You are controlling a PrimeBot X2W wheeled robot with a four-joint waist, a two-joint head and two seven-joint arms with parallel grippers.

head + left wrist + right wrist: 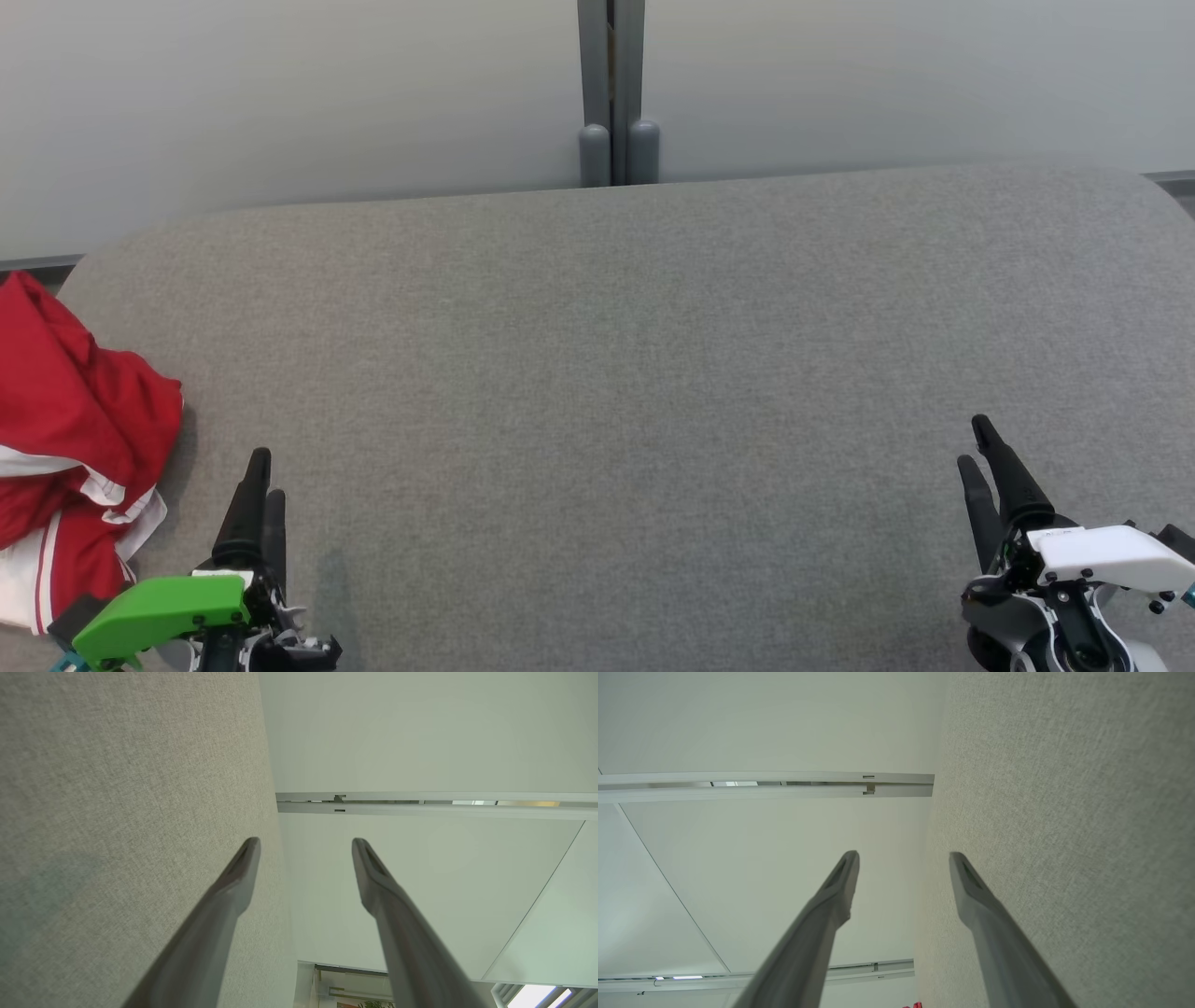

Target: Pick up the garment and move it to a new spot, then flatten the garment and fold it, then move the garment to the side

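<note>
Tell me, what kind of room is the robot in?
Probably an office or lab set up for folding: a big grey fabric-covered table, pale wall panels behind it, and a crumpled red-and-white garment at its left edge.

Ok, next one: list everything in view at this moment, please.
garment: one, red with white trim, crumpled at the surface's left edge
padded surface: one, grey fabric, spanning the head view
post: one, grey, behind the surface's far edge, centre
wall: pale, at the back
left claw: one, dark fingers, green housing, open and empty, lower left near the garment
right claw: one, dark fingers, white housing, open and empty, lower right
</note>
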